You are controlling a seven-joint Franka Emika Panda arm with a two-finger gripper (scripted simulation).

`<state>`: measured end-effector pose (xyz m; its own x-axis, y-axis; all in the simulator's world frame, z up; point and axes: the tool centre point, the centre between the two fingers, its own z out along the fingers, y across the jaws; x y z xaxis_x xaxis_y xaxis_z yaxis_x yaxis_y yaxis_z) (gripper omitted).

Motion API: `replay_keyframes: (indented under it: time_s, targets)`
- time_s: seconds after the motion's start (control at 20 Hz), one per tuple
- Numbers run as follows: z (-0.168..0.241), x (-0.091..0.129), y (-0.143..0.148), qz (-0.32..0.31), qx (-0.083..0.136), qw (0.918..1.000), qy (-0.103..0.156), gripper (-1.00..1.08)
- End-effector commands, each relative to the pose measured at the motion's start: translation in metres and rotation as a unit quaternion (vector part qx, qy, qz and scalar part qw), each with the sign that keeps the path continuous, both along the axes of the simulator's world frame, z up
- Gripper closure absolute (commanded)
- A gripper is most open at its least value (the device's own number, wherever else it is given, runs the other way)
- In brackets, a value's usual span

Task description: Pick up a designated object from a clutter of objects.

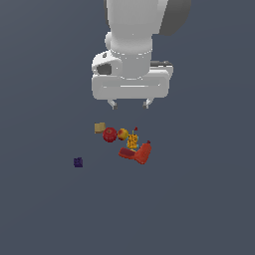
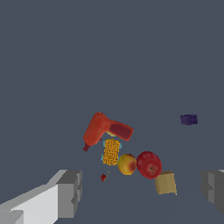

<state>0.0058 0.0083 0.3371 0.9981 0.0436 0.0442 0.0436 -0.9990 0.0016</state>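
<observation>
Gripper [image 1: 129,104] hangs wide open, empty, above the clutter [image 1: 124,142]; dark purple block [image 1: 78,162] sits well apart

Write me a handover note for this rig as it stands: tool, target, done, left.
Tool: open, empty, above the surface, over the clutter rather than the target.
Dark purple block: on the surface, alone, apart from the clutter toward the exterior view's left.
Clutter: tan block, red apple, yellow-red ball, yellow patterned piece, red drill-like tool, small red piece.
Done: no grasp.
Left: move over the purple block, descend, close, lift.
</observation>
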Motion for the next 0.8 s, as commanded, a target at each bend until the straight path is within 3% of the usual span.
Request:
replay_keyframes:
  time_s: [0.0,0.75]
  targets:
    - [0.0,0.0,0.0,0.0,0.0,1.0,0.0,-0.92]
    - [-0.0032,0.0004,0.0032,0.015,0.004,0.9999,-0.002,-0.92]
